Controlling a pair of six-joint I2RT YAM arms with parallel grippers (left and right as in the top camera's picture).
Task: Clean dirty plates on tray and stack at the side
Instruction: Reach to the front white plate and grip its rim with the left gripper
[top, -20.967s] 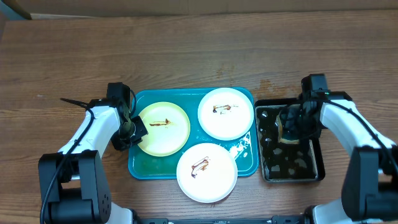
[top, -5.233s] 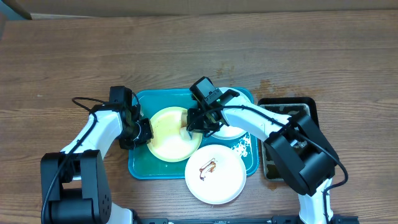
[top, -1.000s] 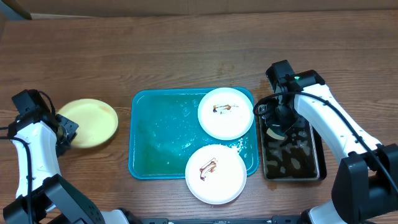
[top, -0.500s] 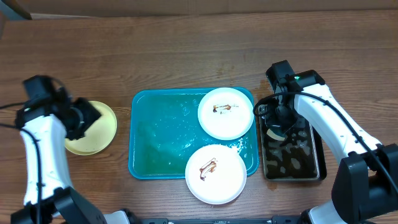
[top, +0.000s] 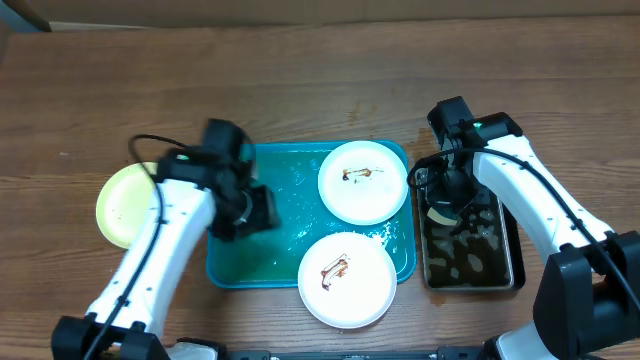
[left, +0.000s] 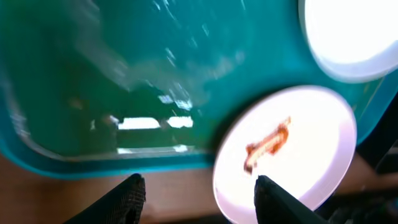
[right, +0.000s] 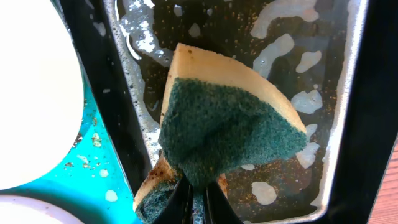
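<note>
The tray (top: 235, 265) lies mid-table, its left half bare and wet. The left gripper (left: 199, 198) hangs over that open stretch near the front rim, its fingers (left: 127, 196) spread wide with nothing between them. The far white plate (top: 363, 182) sits inside the tray's back right corner, close against the rim. The near white plate (top: 347, 280) overhangs the tray's front edge onto the table (top: 300, 90). Each carries a small bone with brown scraps at its centre, and the two lie just beside each other; whether their edges touch cannot be told. The yellow-green plate (top: 120, 205) rests on the wood to the left, apart from the tray's left rim, its right edge hidden under the left arm. The right gripper (right: 196, 193) is clenched on a sponge (right: 230, 124), green scouring face toward the camera, held near the left wall of the black tray (top: 470, 265) of sudsy water. That tray stands just beside the teal rim. Bare wood runs wide behind both trays.
</note>
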